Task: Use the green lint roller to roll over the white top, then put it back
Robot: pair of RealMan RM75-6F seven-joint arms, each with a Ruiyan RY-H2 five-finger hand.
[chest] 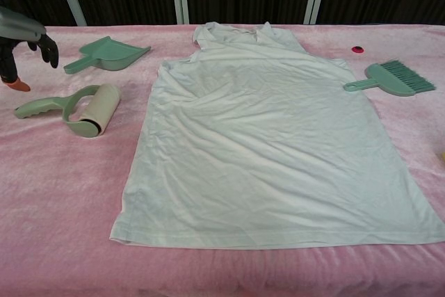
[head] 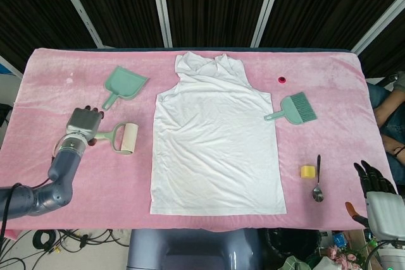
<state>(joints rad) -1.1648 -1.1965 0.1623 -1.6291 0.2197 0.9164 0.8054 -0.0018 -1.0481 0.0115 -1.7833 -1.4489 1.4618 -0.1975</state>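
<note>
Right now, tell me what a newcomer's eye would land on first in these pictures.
The white sleeveless cotton top spread flat in the middle of the pink plush-covered table dominates. To its left lies the green-handled lint roller with its pale drum, the robot's left hand lifted just above the handle, holding nothing. A green plastic dustpan sits beyond the roller, and a green hand brush lies off the top's right edge.
</note>
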